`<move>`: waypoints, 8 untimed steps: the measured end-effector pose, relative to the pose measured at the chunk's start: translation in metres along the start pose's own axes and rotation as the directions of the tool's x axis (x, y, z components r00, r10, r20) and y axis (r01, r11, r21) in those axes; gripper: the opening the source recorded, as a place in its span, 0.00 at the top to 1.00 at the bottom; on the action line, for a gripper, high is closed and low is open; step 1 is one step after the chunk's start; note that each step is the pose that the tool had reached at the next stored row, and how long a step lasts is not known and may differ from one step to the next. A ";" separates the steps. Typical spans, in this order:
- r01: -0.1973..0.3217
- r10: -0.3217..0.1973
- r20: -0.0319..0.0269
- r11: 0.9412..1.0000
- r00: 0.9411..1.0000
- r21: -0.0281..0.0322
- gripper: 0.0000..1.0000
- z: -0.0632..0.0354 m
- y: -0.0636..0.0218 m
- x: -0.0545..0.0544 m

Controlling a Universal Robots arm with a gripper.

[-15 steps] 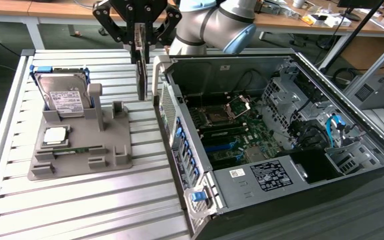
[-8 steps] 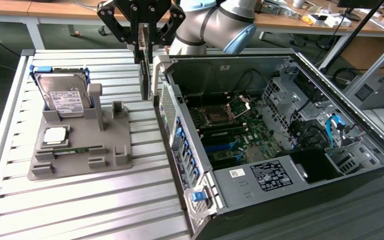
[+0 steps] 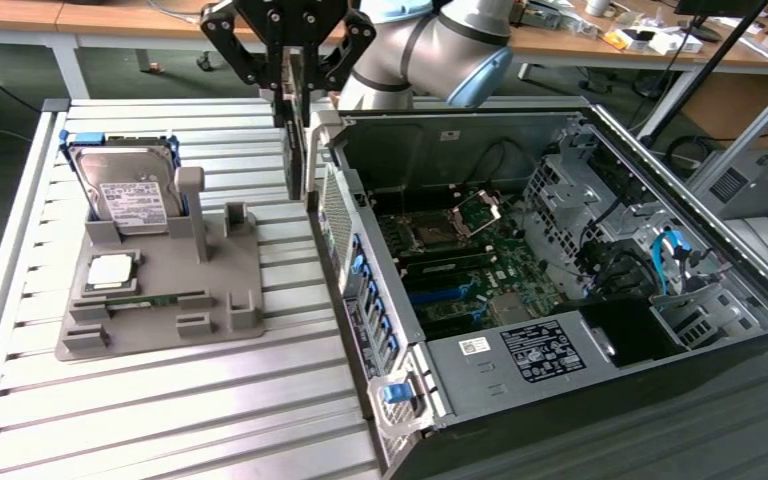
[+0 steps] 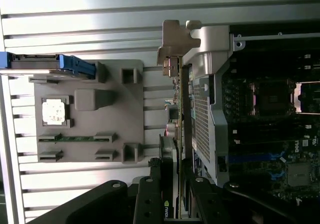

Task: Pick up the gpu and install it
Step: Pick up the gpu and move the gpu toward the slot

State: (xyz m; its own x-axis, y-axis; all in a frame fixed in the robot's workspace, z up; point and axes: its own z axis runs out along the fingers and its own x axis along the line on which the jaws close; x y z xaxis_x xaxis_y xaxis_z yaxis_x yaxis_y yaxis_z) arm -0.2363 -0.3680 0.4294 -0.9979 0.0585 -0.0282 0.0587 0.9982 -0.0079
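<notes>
Over the open computer case's (image 3: pixel 340 225) wall on the exterior view's left, seemingly just outside it, the gpu (image 3: pixel 296 150) hangs upright and edge-on. Its metal bracket (image 4: pixel 172 41) is at the end far from the tool (image 3: pixel 296 95), which is closed on the card's upper part. Pick-up is done and the carry to the case is in hand. Installing calls for lining the card's edge with a slot on the motherboard (image 3: pixel 478 265). I cannot make out which slot, and the tool hides the card's top.

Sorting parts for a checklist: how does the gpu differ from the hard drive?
The gpu hangs in the gripper by the computer case; the hard drive stands in the grey holder. The gpu is a thin dark card; the hard drive is boxy, silver, white-labelled. Both stand on edge.
</notes>
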 end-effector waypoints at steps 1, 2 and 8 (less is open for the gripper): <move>0.000 0.000 0.000 1.000 1.000 0.000 0.73 0.0000 0.0000 0.000; 0.000 0.000 0.000 1.000 1.000 0.000 0.73 0.0000 0.0000 -0.001; 0.000 0.000 0.000 1.000 1.000 0.000 0.73 0.0001 0.0001 -0.003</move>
State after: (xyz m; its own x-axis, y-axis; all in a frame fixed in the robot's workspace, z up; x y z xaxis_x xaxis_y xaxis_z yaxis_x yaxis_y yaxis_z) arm -0.2333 -0.3681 0.4294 -0.9979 0.0585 -0.0282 0.0587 0.9982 -0.0079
